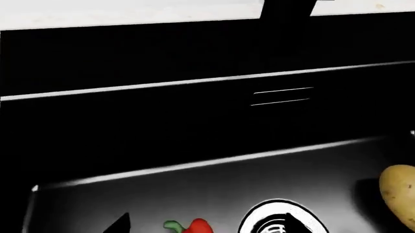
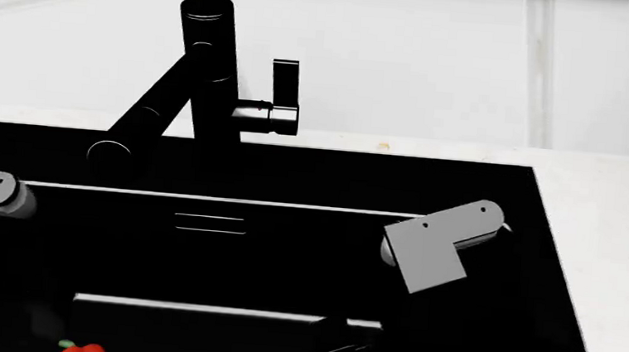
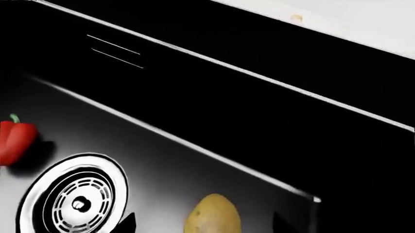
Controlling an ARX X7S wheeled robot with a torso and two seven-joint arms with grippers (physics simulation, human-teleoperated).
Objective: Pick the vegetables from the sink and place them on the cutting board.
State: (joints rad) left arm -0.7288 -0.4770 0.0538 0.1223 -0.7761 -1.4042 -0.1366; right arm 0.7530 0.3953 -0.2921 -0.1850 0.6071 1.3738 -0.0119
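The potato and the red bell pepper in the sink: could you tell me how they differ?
The potato is tan-yellow, speckled and oval; the bell pepper is glossy red with a green stem. The potato lies nearer the sink wall corner, the pepper across the drain from it. Both rest on the sink floor, ungrasped.

1. A pale, off-white bench (image 2: 609, 246) runs behind and at 3 o'clock of the dark basin in the head view; its surface looks faintly speckled.
2. A small tan spot (image 2: 383, 146) marks the bench at about 12 o'clock, near its back edge.
3. Behind the bench rises a white wall (image 2: 434, 60), with faint grey seam lines (image 2: 536, 67) running vertically and diagonally.
4. Light is even and soft, casting no hard shadows on the wall.
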